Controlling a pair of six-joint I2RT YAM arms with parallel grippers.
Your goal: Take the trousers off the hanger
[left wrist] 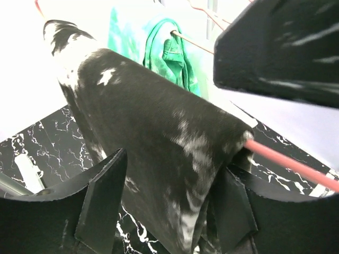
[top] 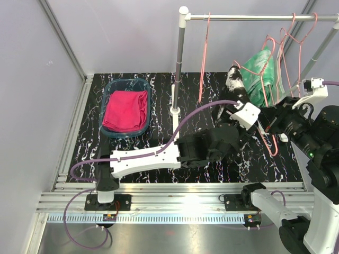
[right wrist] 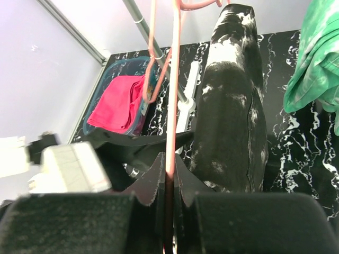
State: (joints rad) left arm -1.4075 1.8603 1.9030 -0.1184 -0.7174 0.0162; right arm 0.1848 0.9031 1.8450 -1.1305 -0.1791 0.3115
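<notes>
The black speckled trousers [left wrist: 159,132] are draped over the bar of a pink hanger [left wrist: 288,162] (above the marbled counter [top: 159,106]), with the left jaws spread wide on either side of the cloth. The hanger's wire is pinched between the narrowed right jaws. The green trousers [top: 262,74] are hung just beside. The magenta trousers [top: 125,110] are laid in a blue basket [top: 111,87].

Top external view: fixed high behind the arm bases, looking down over the whole bench [top: 87,137]. Left wrist view: close behind the left arm's fingers [left wrist: 100,206], facing the black speckled trousers [left wrist: 159,137] lying between them. Right wrist view: close behind the right arm's fingers [right wrist: 153,182], facing along the pink hanger [right wrist: 172,106] between them. All three share those trousers; the green trousers [right wrist: 318,63] show beyond the fingers in each.
</notes>
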